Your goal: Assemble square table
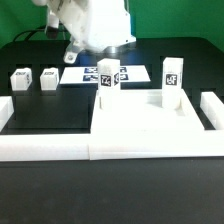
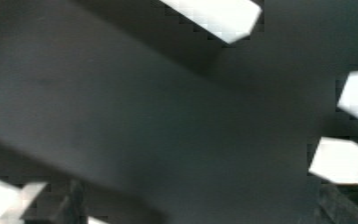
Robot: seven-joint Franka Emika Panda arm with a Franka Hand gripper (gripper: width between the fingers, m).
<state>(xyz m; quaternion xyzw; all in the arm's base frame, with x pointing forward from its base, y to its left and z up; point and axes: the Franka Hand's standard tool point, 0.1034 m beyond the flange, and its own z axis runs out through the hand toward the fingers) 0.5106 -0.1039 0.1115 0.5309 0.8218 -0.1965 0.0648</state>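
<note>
The square table's slab (image 1: pixel 150 125) is a large thick white slab lying flat at the front right. Two white tagged legs stand upright on it, one near its back left corner (image 1: pixel 110 82) and one near its back right (image 1: pixel 171 78). Two more tagged legs (image 1: pixel 20 80) (image 1: pixel 48 79) lie on the black table at the exterior view's left. My gripper (image 1: pixel 73 52) hangs from the white arm at the back, above the bare black table and apart from all parts. Its jaws do not show clearly. The wrist view is blurred, mostly dark table, with a tagged white piece (image 2: pixel 345 160) at one edge.
The marker board (image 1: pixel 85 74) lies flat behind the slab. A low white border wall (image 1: pixel 45 150) runs along the front and up both sides (image 1: pixel 212 108). Black table surface (image 1: pixel 50 110) lies between the loose legs and the wall.
</note>
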